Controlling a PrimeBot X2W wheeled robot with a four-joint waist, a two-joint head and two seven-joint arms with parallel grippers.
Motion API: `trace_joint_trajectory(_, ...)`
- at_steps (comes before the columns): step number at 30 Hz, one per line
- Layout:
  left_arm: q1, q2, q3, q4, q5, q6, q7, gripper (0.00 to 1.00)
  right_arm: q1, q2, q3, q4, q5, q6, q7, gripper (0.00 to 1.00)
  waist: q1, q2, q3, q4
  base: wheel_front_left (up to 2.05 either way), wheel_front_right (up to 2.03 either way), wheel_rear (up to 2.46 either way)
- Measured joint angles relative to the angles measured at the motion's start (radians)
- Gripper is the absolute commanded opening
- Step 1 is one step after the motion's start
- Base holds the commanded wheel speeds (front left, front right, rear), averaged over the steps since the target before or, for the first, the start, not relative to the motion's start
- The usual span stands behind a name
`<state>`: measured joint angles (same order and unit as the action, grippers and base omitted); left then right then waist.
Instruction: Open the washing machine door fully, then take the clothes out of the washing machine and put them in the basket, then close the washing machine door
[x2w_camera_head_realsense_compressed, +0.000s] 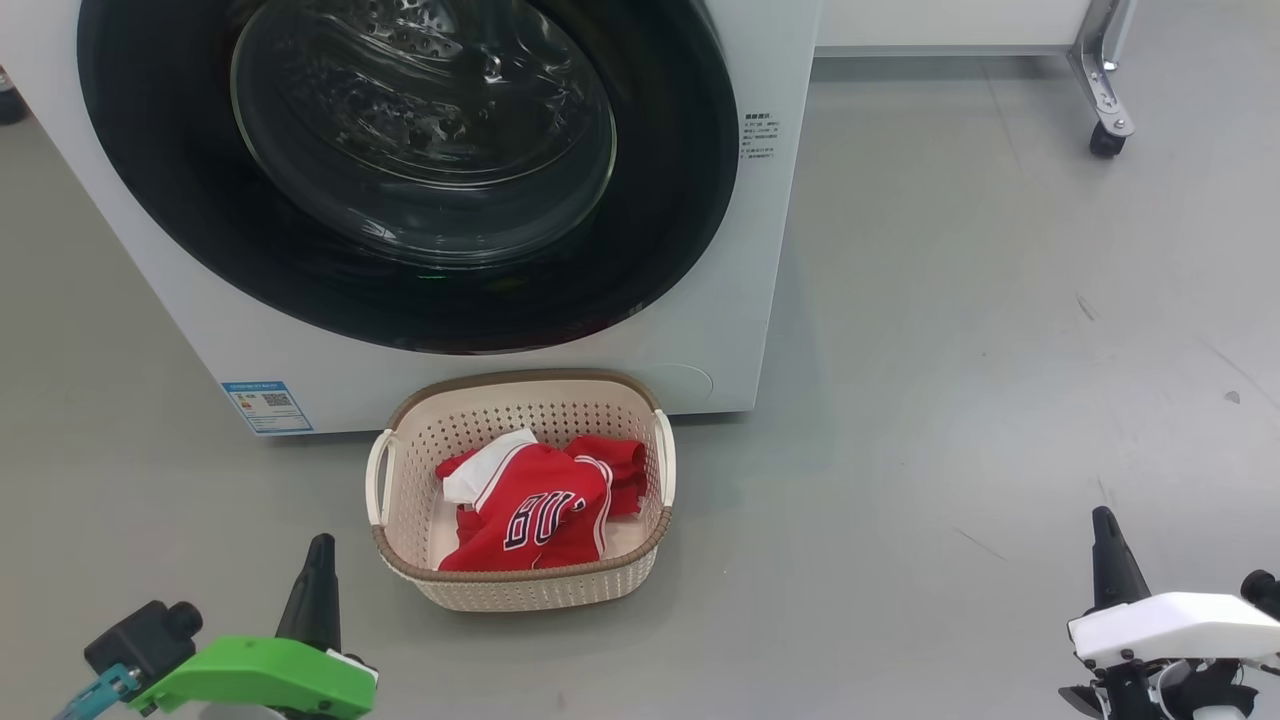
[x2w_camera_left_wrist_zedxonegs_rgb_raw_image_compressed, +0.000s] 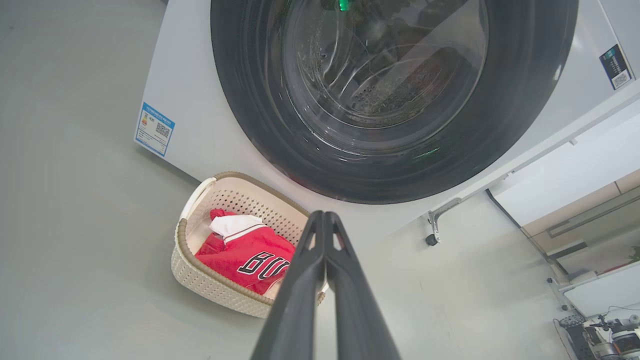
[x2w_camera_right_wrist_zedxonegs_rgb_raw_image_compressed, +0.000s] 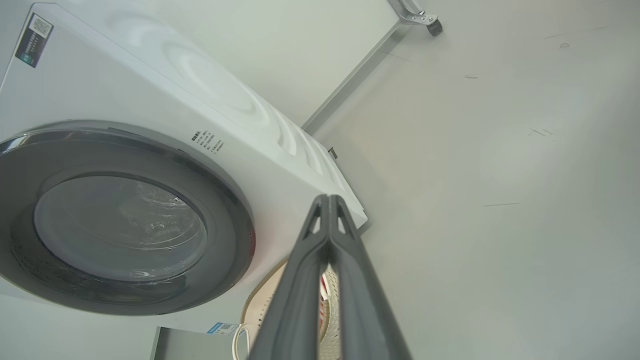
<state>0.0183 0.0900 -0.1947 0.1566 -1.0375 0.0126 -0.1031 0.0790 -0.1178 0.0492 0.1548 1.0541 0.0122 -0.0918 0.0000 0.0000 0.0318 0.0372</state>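
Grey floor (x2w_camera_head_realsense_compressed: 950, 350), faint scuffs; metal frame leg (x2w_camera_head_realsense_compressed: 1095, 60) with black caster (x2w_camera_head_realsense_compressed: 1105, 140) at upper right.

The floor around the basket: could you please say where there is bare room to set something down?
Widest: floor right of the basket, out to the right claw. Smaller patch left, between blue label and left claw. Crowded: behind the basket, close against the washing machine; clothes lie inside.
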Motion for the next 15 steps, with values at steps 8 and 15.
trace_joint_trajectory(8,-0.004,0.001,0.028,0.014,-0.096,-0.016,0.024,0.00,-0.020,0.005,-0.017,0.016,0.094,0.017,0.024,0.00,0.0000,0.0000,-0.004,-0.006,0.00,0.00,0.00)
trace_joint_trajectory(15,-0.014,0.001,0.051,0.028,-0.189,-0.028,0.041,0.00,-0.038,0.009,-0.033,0.031,0.178,0.031,0.044,0.00,0.0000,0.0000,-0.008,-0.011,0.00,0.00,0.00)
